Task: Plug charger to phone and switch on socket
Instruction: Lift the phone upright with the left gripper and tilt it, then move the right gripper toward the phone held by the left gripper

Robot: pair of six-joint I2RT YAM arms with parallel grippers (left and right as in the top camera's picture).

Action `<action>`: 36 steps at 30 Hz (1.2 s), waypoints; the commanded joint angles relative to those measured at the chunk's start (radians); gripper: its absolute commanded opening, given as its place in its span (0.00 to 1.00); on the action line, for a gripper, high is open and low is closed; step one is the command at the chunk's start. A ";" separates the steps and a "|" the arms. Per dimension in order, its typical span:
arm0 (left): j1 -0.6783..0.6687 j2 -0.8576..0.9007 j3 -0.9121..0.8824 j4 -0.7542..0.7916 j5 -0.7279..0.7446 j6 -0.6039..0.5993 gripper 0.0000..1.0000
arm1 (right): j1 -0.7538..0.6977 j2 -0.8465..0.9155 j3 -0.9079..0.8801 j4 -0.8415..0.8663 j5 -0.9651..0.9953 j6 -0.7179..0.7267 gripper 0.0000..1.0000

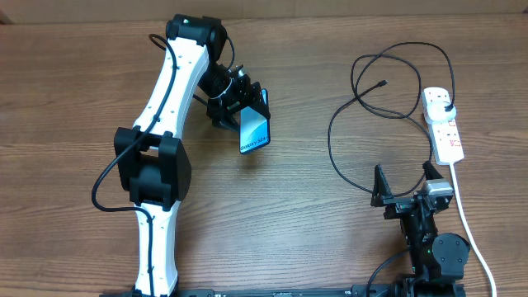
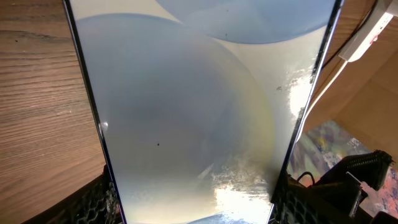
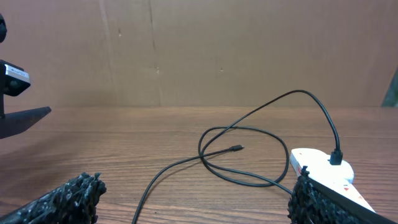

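Well left of the socket [image 1: 443,124], the left end effector [image 1: 247,111] is clamping the tilted phone [image 1: 255,132], while the right end effector [image 1: 405,183], fingers apart just below the socket, should be pinching the charger [image 1: 384,83] close behind its loose tip, lying left of the socket.

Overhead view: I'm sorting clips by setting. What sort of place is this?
Probably a robotics lab bench: a wooden table, a plain brown board behind it, and a left arm and right arm.
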 commanded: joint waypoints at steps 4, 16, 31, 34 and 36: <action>-0.004 -0.003 0.029 -0.004 0.060 0.037 0.59 | 0.000 -0.009 -0.011 0.005 -0.005 -0.005 1.00; -0.024 -0.003 0.029 -0.004 0.072 0.036 0.60 | 0.000 -0.009 -0.011 0.005 -0.005 -0.005 1.00; -0.024 -0.003 0.029 -0.004 0.078 0.033 0.60 | 0.000 -0.009 -0.011 0.005 -0.005 -0.005 1.00; -0.023 -0.003 0.029 -0.003 0.078 0.032 0.60 | 0.000 -0.009 -0.010 0.005 -0.005 -0.005 1.00; -0.022 -0.003 0.029 -0.004 0.077 0.033 0.60 | 0.000 -0.009 -0.011 0.005 -0.006 -0.005 1.00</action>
